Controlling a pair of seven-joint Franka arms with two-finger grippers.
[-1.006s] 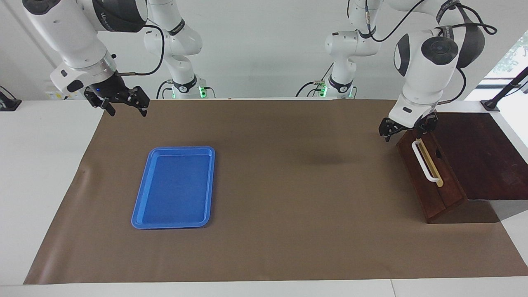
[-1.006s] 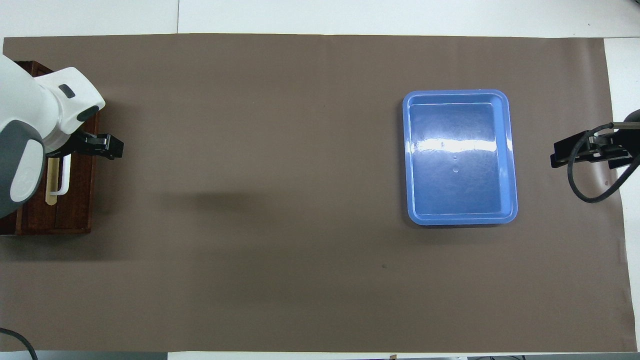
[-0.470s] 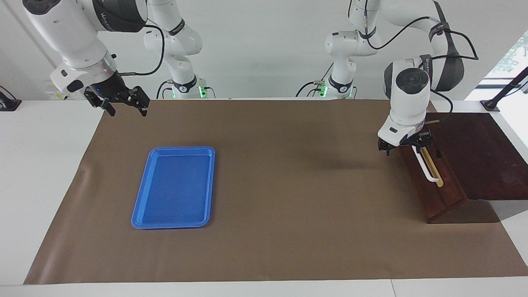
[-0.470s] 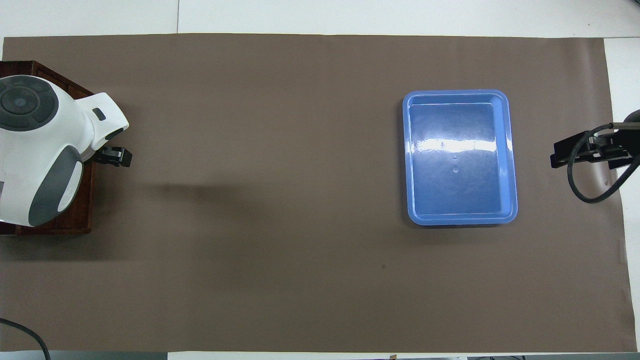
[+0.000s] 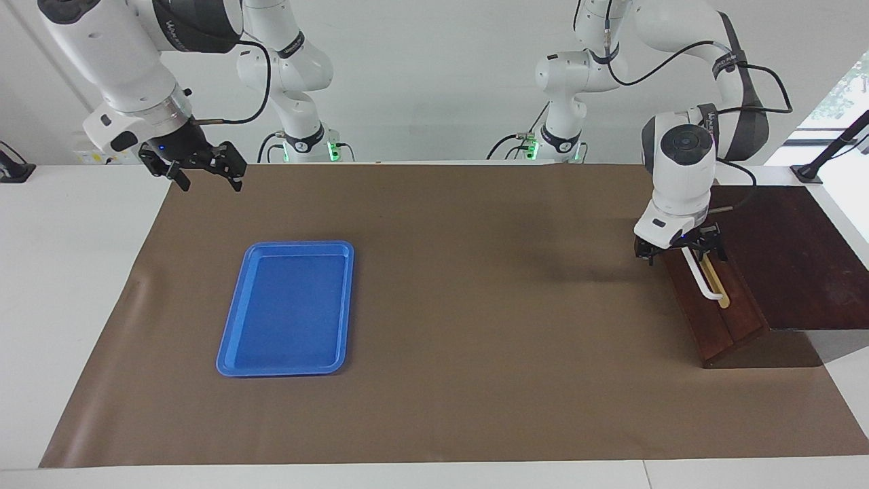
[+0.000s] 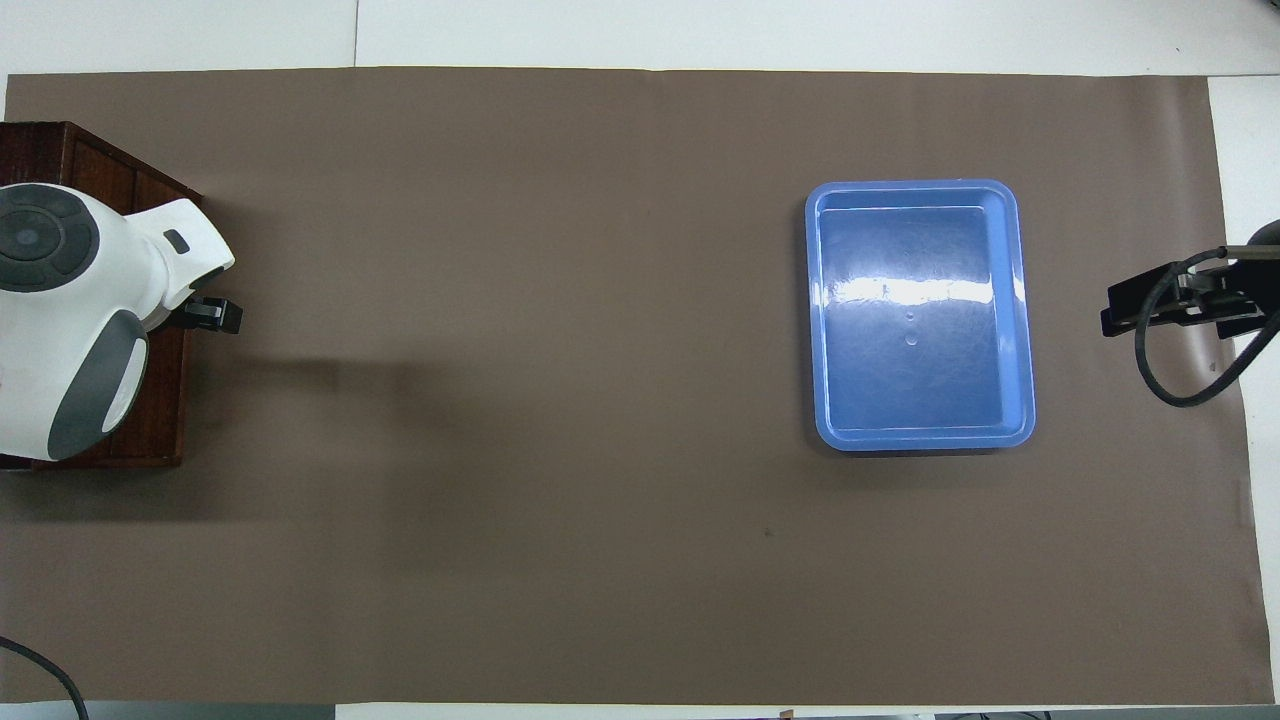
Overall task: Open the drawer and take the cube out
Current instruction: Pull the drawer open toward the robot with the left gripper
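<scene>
My left gripper (image 5: 681, 250) sits at the handle (image 5: 703, 274) of the shut drawer (image 5: 713, 299), right of frame in the facing view; its fingers straddle the bar's upper end, though I cannot tell whether they grip it. My right gripper (image 5: 201, 170) waits upper left, fingers spread, holding nothing. Brown mat (image 5: 475, 305) covers the white table (image 5: 75, 272); blue tray (image 5: 288, 307) lies lower left. Cube not visible. White wall up top.

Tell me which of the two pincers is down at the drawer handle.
The left pincer, at the white handle of the drawer. The right pincer waits in the air, away from the blue tray.
</scene>
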